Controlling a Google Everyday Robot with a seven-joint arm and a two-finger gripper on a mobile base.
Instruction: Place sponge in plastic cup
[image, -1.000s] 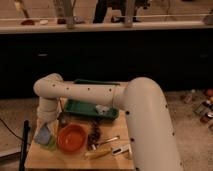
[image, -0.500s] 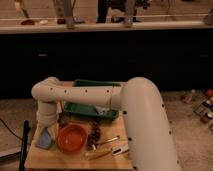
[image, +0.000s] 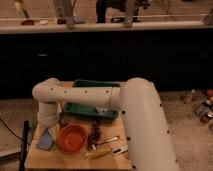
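Note:
My white arm (image: 85, 96) reaches left across a small wooden table (image: 35, 157) and bends down at its left side. The gripper (image: 48, 129) is at the lower end of the arm, just above a pale blue-grey object (image: 45, 141) at the table's left edge. I cannot tell whether that object is the plastic cup or the sponge. No separate sponge shows; the arm hides what lies under the gripper.
An orange bowl (image: 72, 137) sits right of the blue-grey object. A green tray (image: 85, 109) lies at the back of the table, partly behind the arm. Utensils and a yellow-handled tool (image: 102, 150) lie at the front right. A dark counter (image: 105, 50) stands behind.
The arm's bend has shifted slightly left and down over the blue-grey object. The things on the table have not moved.

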